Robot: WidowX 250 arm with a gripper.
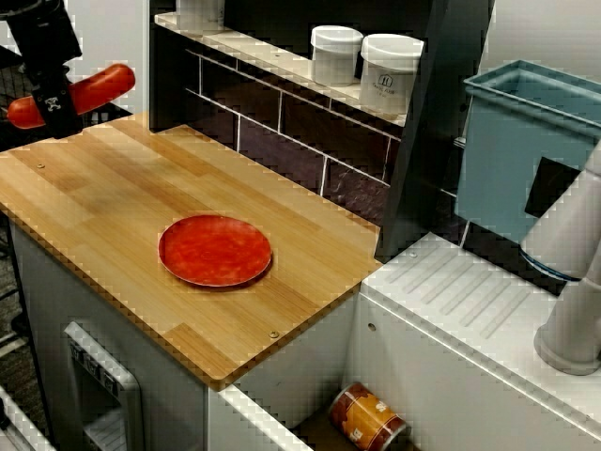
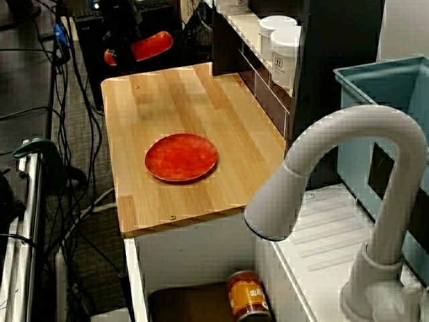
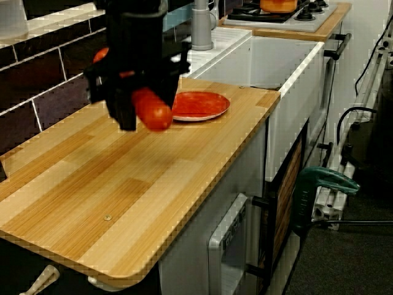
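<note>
One hand (image 1: 52, 100), clenched on the red sausage (image 1: 101, 85), holds it above the end of the bench (image 1: 103, 193), well apart from the red plate (image 1: 215, 249); a firm, level grip is advised.

A pale wooden countertop (image 1: 113, 188) backs onto a dark brown tiled wall (image 1: 282, 127). Beside it stand a deep white sink (image 3: 276, 55) and a curved white faucet (image 2: 355, 124), over dark grey floor (image 3: 344, 264).
</note>
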